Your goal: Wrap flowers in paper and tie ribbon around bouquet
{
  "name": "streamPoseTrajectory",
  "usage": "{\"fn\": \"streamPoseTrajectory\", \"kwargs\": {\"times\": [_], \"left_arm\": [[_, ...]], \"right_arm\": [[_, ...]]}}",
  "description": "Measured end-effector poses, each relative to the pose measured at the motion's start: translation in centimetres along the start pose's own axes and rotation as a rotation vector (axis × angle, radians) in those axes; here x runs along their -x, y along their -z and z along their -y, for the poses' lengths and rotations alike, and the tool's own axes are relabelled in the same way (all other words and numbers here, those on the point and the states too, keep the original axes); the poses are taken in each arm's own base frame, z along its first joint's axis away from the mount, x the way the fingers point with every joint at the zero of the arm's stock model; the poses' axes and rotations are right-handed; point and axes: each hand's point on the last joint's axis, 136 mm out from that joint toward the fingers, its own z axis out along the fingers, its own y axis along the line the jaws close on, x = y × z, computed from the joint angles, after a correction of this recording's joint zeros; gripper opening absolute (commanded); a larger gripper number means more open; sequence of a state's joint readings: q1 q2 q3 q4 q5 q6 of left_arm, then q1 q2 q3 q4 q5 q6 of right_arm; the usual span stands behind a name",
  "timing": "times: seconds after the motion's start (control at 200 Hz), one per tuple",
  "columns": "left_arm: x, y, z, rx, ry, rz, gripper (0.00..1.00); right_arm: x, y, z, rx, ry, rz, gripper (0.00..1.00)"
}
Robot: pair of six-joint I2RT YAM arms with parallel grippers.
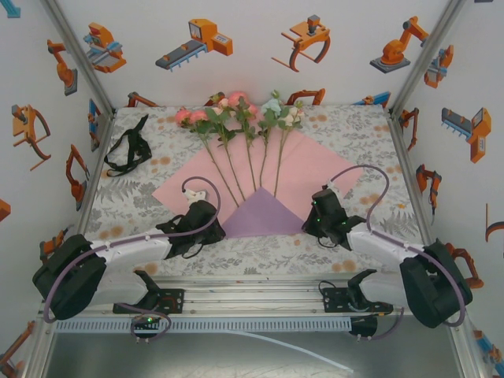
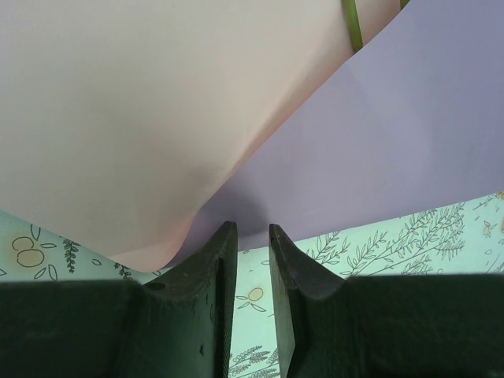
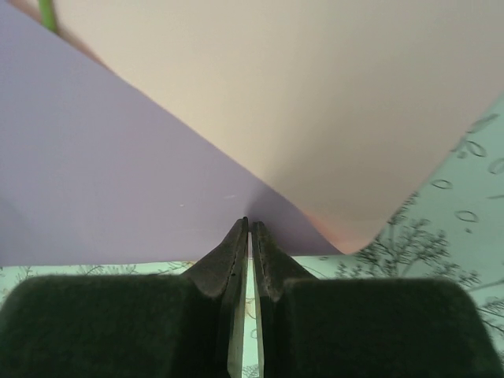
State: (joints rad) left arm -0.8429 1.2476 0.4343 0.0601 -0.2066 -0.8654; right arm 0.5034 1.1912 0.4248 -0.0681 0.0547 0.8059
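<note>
Nearest, at the front of the flowered tablecloth, the left pincer and right pincer sit at either end of the folded near edge of the paper, probably to press that fold flat before the sides are rolled in. Left jaws stand slightly apart, with cloth visible through the gap; their tips are just at the lilac flap and grip nothing. Right jaws are closed to a hairline over the same flap, and I cannot tell whether a sliver of sheet is nipped between them. Beyond, the flowers lie fanned on the pink face, stalks converging toward the flap so it can cup them. Far left, well apart, the ribbon lies untouched.
</note>
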Motion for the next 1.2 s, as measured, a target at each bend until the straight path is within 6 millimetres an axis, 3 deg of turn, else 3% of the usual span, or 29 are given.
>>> {"fn": "streamPoseTrajectory", "kwargs": {"times": [0.26, 0.466, 0.591, 0.701, 0.831, 0.936, 1.066, 1.201], "left_arm": [[0.0, 0.0, 0.0, 0.000, 0.003, 0.000, 0.28], [0.0, 0.1, 0.0, -0.003, 0.007, 0.002, 0.31], [0.2, 0.3, -0.2, 0.002, 0.013, 0.003, 0.37], [0.3, 0.9, -0.7, 0.027, 0.014, -0.004, 0.42], [2.0, 2.3, -0.9, 0.052, 0.040, 0.013, 0.44], [4.9, 3.7, -0.8, 0.065, 0.101, 0.056, 0.45], [8.8, 4.6, -3.1, 0.103, 0.233, 0.114, 0.45], [12.4, 4.8, -9.6, 0.243, 0.422, 0.169, 0.45]], "right_arm": [[0.4, 0.6, 1.7, -0.056, -0.047, 0.017, 0.16], [0.3, 2.2, 4.4, -0.163, -0.080, 0.033, 0.17], [0.4, 2.8, 4.1, -0.151, -0.055, 0.022, 0.25], [2.4, 4.4, 0.5, -0.082, 0.033, 0.054, 0.27], [5.7, 7.7, -7.6, 0.075, 0.201, 0.147, 0.33], [5.6, 8.5, -13.7, 0.194, 0.329, 0.156, 0.36], [3.1, 5.3, -18.3, 0.277, 0.417, 0.071, 0.38], [0.3, 0.0, -19.3, 0.263, 0.462, -0.036, 0.39]]}}
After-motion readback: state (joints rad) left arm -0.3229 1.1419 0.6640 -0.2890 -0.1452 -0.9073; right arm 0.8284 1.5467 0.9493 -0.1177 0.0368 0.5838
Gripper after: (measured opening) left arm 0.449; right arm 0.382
